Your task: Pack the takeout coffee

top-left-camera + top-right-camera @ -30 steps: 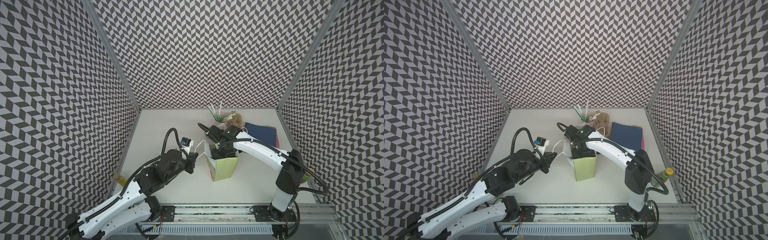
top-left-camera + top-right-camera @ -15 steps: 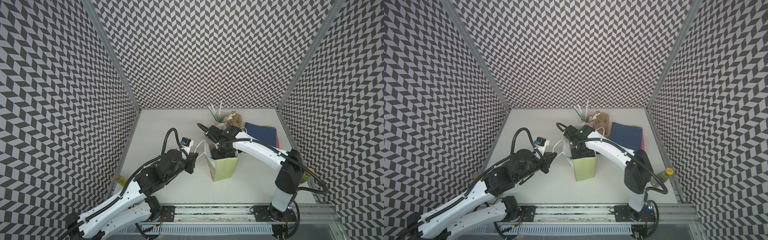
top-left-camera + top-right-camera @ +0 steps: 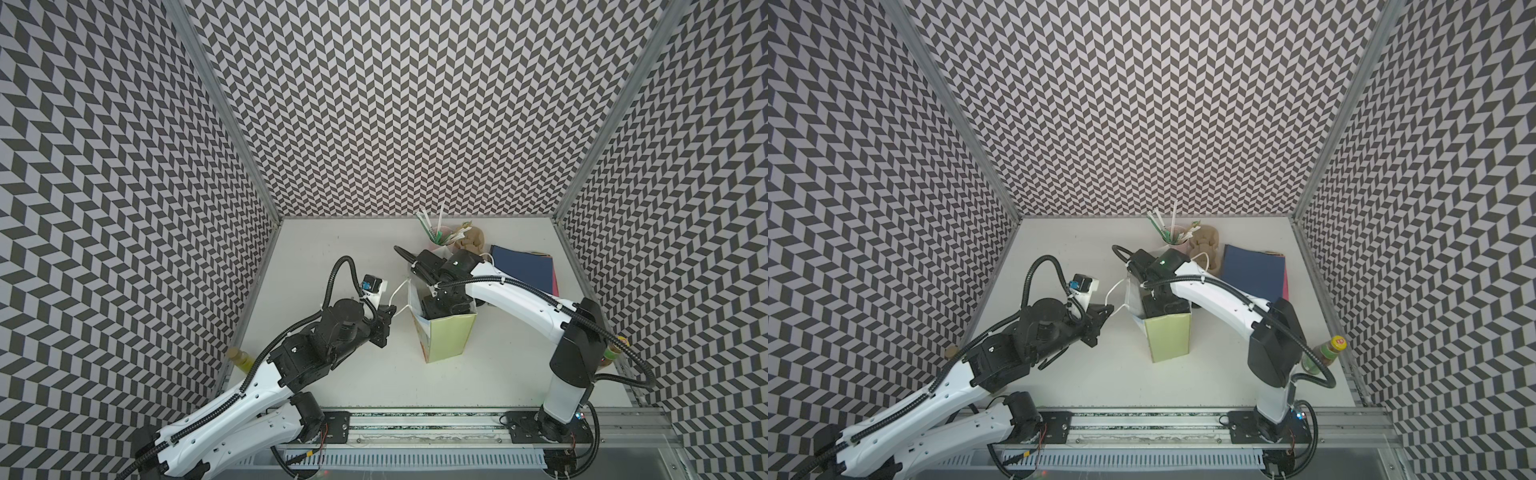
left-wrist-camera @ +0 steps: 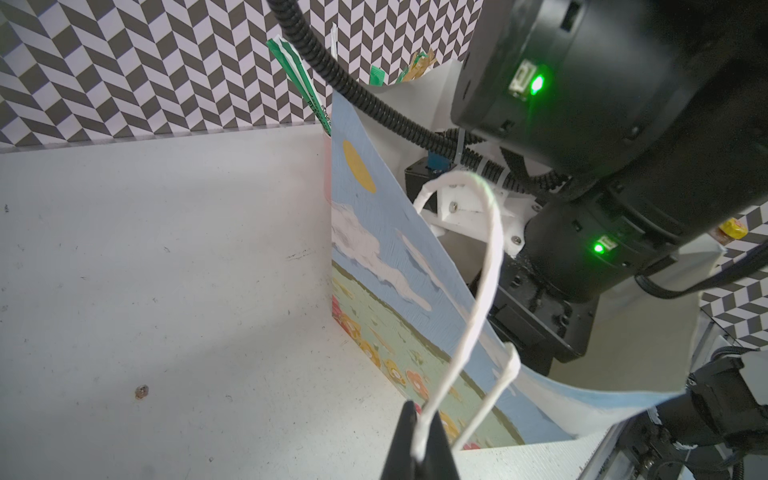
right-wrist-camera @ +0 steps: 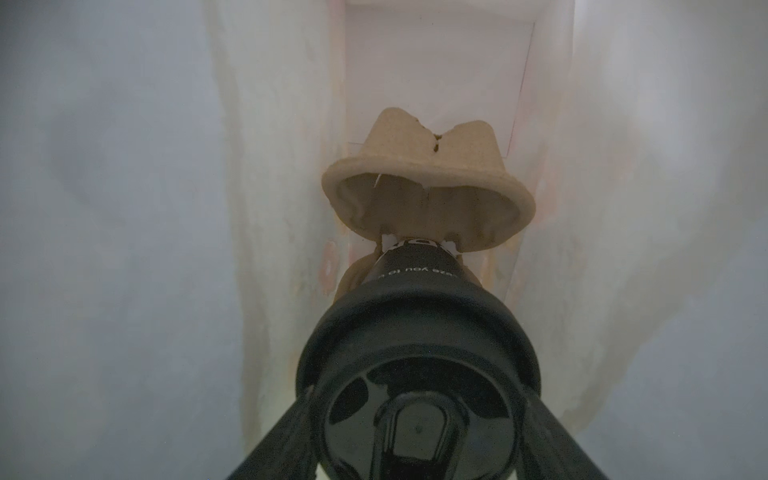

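Almost nothing has shifted over the last second: both arms hold the same poses and the gift bag [image 3: 446, 336] [image 3: 1169, 338] stands on the same spot near the middle of the worktop [image 3: 332, 249]. At 9 o'clock from the bag, the left jaws are pinched shut on the bag's white cord handle [image 4: 486, 266] [image 3: 397, 291], and the cord arches in a slack loop from them to the painted side of the bag [image 4: 395, 270]. The right arm [image 3: 511, 299] reaches in from about 4 o'clock, arches over and dips its wrist straight down into the bag's open mouth, so the right jaws are hidden in both top views. In the right wrist view they are closed on the takeout coffee [image 5: 415, 328], with one dark finger [image 5: 282, 440] against each flank of the round black lid. The cup is deep inside the bag between its pale walls. Its base meets the near rim of a tan pulp carrier [image 5: 428, 187] lying on the bag's floor; whether it sits in a pocket I cannot tell. Outside, at 12 o'clock from the bag, stands the pink cup of straws [image 3: 436, 237] [image 3: 1173, 237], with more tan pulp [image 3: 469, 239] just beside it at 1 o'clock. A navy folder [image 3: 523, 266] [image 3: 1252, 272] lies flat at 2 o'clock. A bottle [image 3: 1325, 353] stands at the worktop's edge at 3 o'clock, behind the right arm.
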Robot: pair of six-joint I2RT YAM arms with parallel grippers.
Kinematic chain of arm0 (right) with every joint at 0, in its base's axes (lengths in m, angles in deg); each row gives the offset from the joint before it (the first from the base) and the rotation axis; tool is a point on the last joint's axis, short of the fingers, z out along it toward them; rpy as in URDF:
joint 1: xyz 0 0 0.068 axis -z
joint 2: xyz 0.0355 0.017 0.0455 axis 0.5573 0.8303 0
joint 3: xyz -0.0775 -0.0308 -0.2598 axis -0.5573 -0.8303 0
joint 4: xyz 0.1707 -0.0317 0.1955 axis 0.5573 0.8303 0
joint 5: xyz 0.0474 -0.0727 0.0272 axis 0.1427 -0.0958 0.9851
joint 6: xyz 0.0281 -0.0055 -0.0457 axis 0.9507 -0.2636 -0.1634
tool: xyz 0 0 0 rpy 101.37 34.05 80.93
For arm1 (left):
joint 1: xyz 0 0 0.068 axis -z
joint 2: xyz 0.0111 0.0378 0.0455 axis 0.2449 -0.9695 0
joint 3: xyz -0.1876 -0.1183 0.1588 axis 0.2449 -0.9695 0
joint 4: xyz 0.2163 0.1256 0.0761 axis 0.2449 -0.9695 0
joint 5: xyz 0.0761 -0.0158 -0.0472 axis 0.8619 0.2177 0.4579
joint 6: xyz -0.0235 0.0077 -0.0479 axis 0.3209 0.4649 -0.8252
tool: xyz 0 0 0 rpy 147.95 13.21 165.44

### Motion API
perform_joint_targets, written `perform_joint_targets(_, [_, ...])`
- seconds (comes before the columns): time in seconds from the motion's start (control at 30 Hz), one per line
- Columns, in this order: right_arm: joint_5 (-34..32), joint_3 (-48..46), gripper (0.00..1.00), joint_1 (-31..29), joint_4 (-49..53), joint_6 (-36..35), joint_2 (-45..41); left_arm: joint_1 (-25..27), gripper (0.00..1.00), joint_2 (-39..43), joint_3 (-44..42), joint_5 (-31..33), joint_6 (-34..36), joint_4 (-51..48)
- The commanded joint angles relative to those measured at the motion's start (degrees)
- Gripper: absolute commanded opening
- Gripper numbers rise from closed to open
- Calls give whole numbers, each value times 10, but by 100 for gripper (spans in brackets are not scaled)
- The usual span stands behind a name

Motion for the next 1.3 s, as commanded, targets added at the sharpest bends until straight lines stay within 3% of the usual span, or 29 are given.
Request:
perform_joint_targets(0.0, [-8,14,56,2,3,-6,3,-3,0,-2,-3,11,4,-13])
perform_joint_targets(0.27, [4,30,77,4,3,-8,-4,-3,0,-6,-3,9,3,-14])
perform_joint_targets(0.53, [9,43,84,5,3,-10,-11,-3,0,-7,-2,11,4,-15])
perform_joint_targets(0.57, [11,46,91,4,3,-10,-12,-2,0,-8,-2,10,4,-15])
perform_joint_targets(0.8, [17,71,100,9,3,-13,-22,-3,0,-11,-2,10,4,-15])
perform_joint_targets(1.27, [44,92,99,27,3,-18,-48,-3,0,-16,-2,10,3,-16])
